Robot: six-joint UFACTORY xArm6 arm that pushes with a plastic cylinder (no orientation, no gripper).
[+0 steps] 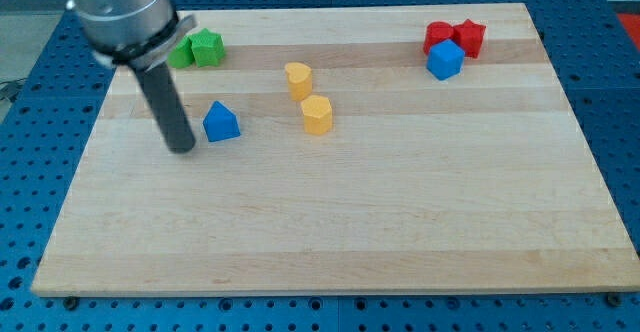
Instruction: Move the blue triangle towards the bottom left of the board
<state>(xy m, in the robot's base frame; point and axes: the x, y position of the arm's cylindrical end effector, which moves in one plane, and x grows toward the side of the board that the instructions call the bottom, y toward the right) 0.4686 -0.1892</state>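
Note:
The blue triangle [221, 122] lies on the wooden board [340, 222] in the upper left part of the view. My tip [183, 149] rests on the board just to the left of the blue triangle and slightly below it, with a small gap between them. The dark rod rises from there to the arm's grey end at the view's top left.
Two green blocks [198, 49] sit near the top left, partly behind the arm. A yellow block [298, 79] and a yellow hexagon block [317, 115] lie right of the triangle. Two red blocks [455, 36] and a blue cube [445, 60] sit at the top right.

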